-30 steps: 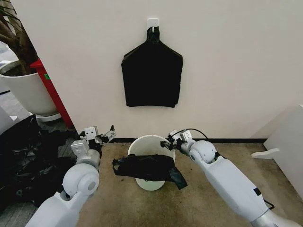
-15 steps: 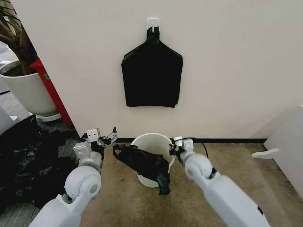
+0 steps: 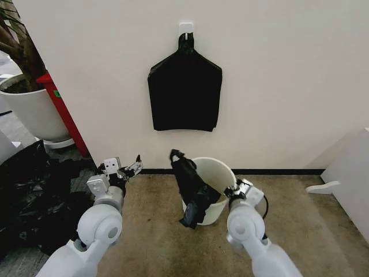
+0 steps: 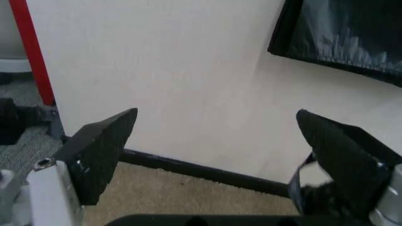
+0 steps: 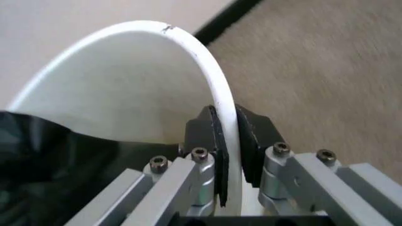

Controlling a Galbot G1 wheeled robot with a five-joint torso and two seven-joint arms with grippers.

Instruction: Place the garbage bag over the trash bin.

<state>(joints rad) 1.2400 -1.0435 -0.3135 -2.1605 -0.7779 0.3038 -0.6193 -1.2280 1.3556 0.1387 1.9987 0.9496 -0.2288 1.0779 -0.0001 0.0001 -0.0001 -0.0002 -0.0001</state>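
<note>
The cream trash bin (image 3: 214, 173) sits low in front of the wall, right of centre. My right gripper (image 3: 233, 191) is shut on its near right rim. In the right wrist view the fingers (image 5: 199, 134) clamp the rolled rim (image 5: 221, 101) from both sides. The black garbage bag (image 3: 193, 187) hangs crumpled over the bin's left rim, one end sticking up and one trailing down the outside. Part of the bag (image 5: 44, 165) lies inside the bin. My left gripper (image 3: 130, 168) hovers open to the left of the bin, holding nothing, with its fingers (image 4: 100, 150) wide apart.
A flat black bundle (image 3: 184, 92) hangs from a wall hook above the bin. At the far left are a big white plant pot (image 3: 29, 109), a red panel (image 3: 64, 112) and a heap of black plastic (image 3: 29, 202). White furniture (image 3: 346, 173) stands at the right.
My right arm has drawn back and carried the bin to the right. The bag, which lay across the bin's opening, now hangs bunched over the left rim. The left gripper has stayed put.
</note>
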